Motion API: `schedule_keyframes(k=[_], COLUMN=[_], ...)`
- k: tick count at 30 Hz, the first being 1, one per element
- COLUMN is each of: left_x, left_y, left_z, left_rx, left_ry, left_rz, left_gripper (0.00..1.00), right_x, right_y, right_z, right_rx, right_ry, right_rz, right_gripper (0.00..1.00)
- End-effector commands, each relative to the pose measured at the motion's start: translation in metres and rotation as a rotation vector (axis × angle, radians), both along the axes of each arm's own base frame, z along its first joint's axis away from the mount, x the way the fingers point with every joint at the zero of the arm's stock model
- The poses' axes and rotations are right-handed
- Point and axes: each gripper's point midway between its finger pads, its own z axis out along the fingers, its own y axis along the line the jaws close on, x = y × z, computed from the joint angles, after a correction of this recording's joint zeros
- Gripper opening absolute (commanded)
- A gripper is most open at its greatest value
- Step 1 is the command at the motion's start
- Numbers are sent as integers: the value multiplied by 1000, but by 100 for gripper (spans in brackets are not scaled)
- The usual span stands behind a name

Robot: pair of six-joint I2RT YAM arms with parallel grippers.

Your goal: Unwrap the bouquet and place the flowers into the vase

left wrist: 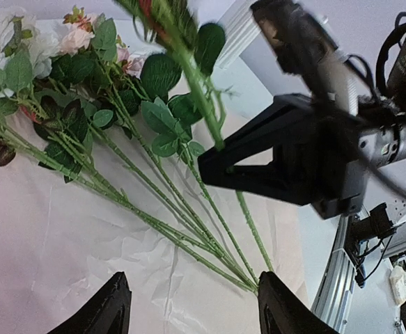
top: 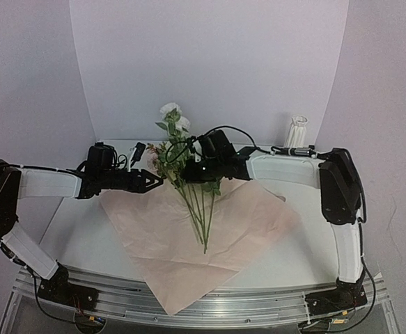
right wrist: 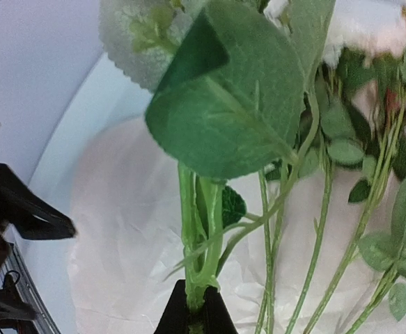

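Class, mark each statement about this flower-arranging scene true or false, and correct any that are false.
1. The pink wrapping paper lies spread open on the table. True.
2. The right gripper is shut on a green stem. True.
3. The flowers stand in the vase. False: the vase stands apart at the back right with no flowers in it; they are over the paper.
4. The left gripper grips the paper. False: its jaws are open, holding nothing.

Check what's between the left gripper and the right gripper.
Green stems and leaves of the flowers, fanned over the unfolded pink wrapping paper. The left wrist view shows it best; the right gripper pinches one stem.
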Motion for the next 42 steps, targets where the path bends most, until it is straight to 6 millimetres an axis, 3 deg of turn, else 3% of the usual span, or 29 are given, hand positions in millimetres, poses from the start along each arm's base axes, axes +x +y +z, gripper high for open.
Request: schedule_keyframes(k=[1,4,7,10,14,16,21,25,32,42], left_x=[4,4,3,3,4,6,12,16,19,26], left_y=[-6,-5,-5,-5,-5,-4,-2,-4,-5,-5], left_z=[35,40,42,42,35,30,21,17,9,2], left_rx=[-40,-22,-10,3,23,37,70,80,85,89], left_ry=[-150,-193,-218,-226,-209,-199,-183,-169,-142,-103], left_rz=[-52,-61,-69,-74,-81,-77,-56,-54,-54,-27], left_gripper=[62,62,62,62,62,62,62,62,62,63], right_x=[26,64,105,137,168,180,204,221,219,237], right_y=[-38,-105,-173,-229,-287,-307,-340,-366,-393,-411], right_z=[205,246,273,299,337,350,362,349,339,273], right_rx=[201,204,132,76,59,52,46,-14,-85,-95], right_ry=[-513,-615,-743,-895,-1068,-1123,-1210,-1218,-1210,-1108], right_rz=[42,-19,-110,-181,-274,-307,-349,-396,-423,-456], right_gripper=[0,0,0,0,0,0,0,0,0,0])
